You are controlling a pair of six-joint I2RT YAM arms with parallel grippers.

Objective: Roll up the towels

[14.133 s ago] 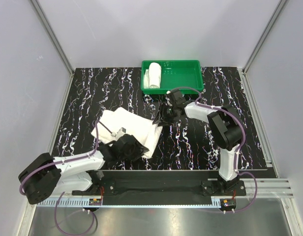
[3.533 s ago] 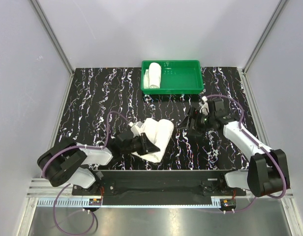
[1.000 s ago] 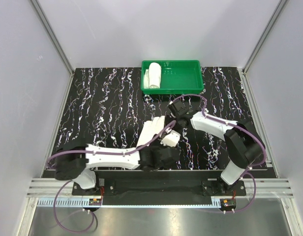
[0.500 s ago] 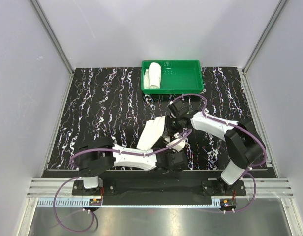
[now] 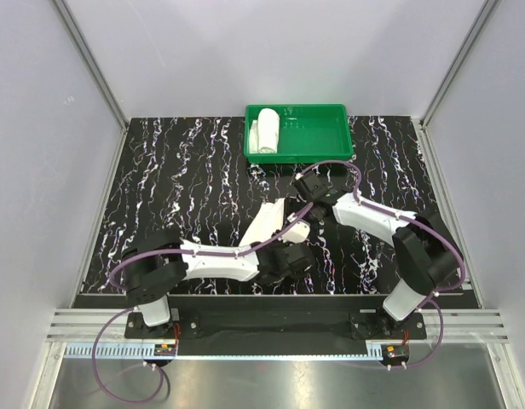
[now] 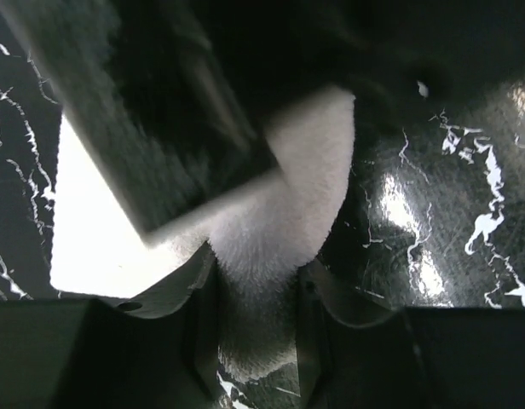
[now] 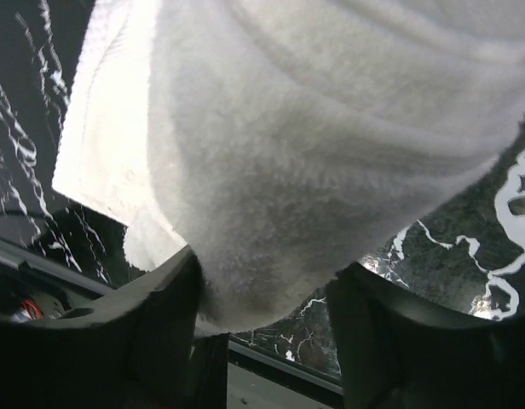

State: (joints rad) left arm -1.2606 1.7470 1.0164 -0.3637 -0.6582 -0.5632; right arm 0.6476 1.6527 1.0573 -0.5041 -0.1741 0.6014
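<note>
A white towel (image 5: pixel 264 224) lies bunched at the table's middle, held by my left gripper while the right one lets go. My left gripper (image 5: pixel 288 249) is shut on its near end; the left wrist view shows the towel (image 6: pixel 307 170) pinched between the fingers (image 6: pixel 164 294), with the left gripper (image 6: pixel 254 328) just above the table. My right gripper (image 5: pixel 307 210) is opening at the far end; the right wrist view shows a thick fold of towel (image 7: pixel 314 153) filling the right gripper (image 7: pixel 267 302). A second white towel (image 5: pixel 268 129) sits rolled in the green tray (image 5: pixel 322 136).
The green tray stands at the table's far middle, just behind the right gripper. The black marbled table (image 5: pixel 177 187) spreads to the left and right. The left arm (image 5: pixel 211 260) lies along the near edge, crossing towards the right arm (image 5: pixel 373 217).
My left gripper has moved away from the near edge and slightly right with the towel's end in it. The right gripper has stayed near the towel's far end.
</note>
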